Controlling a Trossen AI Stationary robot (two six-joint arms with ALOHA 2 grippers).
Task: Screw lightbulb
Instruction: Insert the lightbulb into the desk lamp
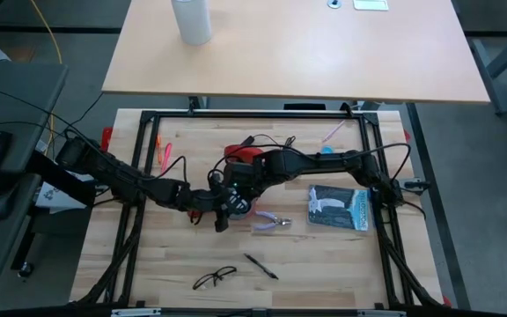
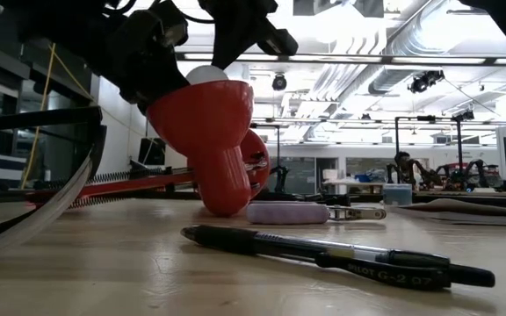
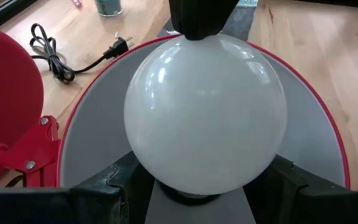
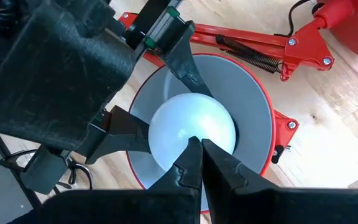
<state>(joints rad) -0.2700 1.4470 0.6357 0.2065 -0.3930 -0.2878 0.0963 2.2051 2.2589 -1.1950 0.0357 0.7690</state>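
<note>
Arms first, from the high view: both reach into the middle of the wooden table (image 1: 324,264) and meet over the red lamp (image 1: 243,156). The left gripper (image 1: 223,210) comes in from the left side, the right gripper (image 1: 236,183) from the right, so it's pretty crowded there. Pliers (image 1: 273,221) lie just beside them, glasses (image 1: 213,278) and a pen (image 1: 260,266) nearer the front edge, a dark packet (image 1: 340,209) off to the right.

Low view: the lamp's red cone shade (image 2: 202,118) sits tilted, mouth pointing up and back, and the lightbulb (image 2: 206,75) just peeks out of its rim under the dark gripper parts. The pen lies in front across the table.

Left wrist view: the lightbulb fills the frame, sitting inside the white-lined shade. The left gripper's fingers (image 3: 98,190) are part open on either side of the globe. A black power cord (image 3: 61,53) lies on the table behind.

Right wrist view: the right gripper's fingers (image 4: 219,163) are pressed together, tips resting against the globe, not holding it.
</note>
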